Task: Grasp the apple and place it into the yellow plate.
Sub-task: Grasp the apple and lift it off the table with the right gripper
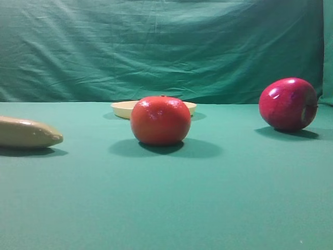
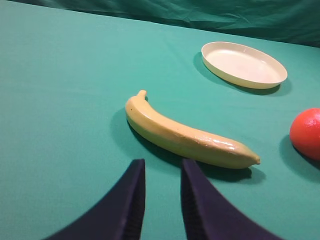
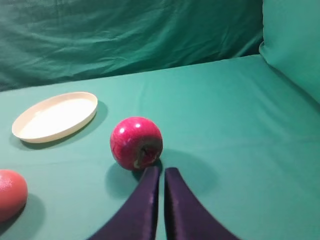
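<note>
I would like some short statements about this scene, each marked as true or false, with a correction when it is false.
1. The yellow plate has nothing on it. True.
2. The apple lies inside the plate. False: it sits on the green cloth, apart from the plate.
3. The right gripper holds the apple. False: its fingers are nearly together, just in front of the apple, gripping nothing.
4. In the left wrist view, a banana lies on the cloth ahead of the left gripper. True.
5. The orange-red fruit stands in front of the plate in the exterior high view. True.
6. The left gripper grips the banana. False: its fingers are apart and hold nothing.
</note>
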`<move>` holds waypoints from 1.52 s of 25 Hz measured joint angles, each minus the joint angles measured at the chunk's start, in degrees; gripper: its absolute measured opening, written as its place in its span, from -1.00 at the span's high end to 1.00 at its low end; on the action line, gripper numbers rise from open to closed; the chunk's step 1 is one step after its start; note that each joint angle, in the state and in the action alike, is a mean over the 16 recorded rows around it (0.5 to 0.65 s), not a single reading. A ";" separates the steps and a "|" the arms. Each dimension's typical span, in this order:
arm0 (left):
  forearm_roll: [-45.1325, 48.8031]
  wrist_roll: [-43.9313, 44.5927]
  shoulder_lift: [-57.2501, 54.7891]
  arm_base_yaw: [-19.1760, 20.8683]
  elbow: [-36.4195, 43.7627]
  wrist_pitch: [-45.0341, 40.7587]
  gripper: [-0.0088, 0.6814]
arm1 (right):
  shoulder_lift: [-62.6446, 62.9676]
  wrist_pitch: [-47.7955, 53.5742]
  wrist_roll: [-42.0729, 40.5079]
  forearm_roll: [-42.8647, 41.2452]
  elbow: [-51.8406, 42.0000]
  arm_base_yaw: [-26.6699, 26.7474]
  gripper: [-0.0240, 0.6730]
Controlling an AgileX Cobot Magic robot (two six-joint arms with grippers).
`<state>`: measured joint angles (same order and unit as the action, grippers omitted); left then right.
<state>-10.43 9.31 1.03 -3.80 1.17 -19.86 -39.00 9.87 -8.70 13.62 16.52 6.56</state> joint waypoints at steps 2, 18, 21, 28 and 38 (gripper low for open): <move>0.00 0.00 0.00 0.00 0.00 0.00 0.52 | -4.95 0.56 -1.40 0.15 2.63 0.00 0.93; 0.00 0.00 0.00 0.00 0.00 0.00 0.52 | -33.63 17.73 -8.90 0.54 28.49 0.04 0.81; 0.00 0.00 0.00 0.00 0.00 0.00 0.52 | -37.82 20.31 -10.02 0.75 32.79 0.36 0.57; 0.00 0.00 0.00 0.00 0.00 0.00 0.52 | -45.97 23.15 -13.79 1.30 40.28 2.57 -0.24; 0.00 0.00 0.00 0.00 0.00 0.00 0.52 | -55.77 24.04 -17.86 0.77 46.23 5.67 -0.98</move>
<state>-10.43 9.31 1.03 -3.80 1.17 -19.86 -94.77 33.90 -26.56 14.39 62.75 12.23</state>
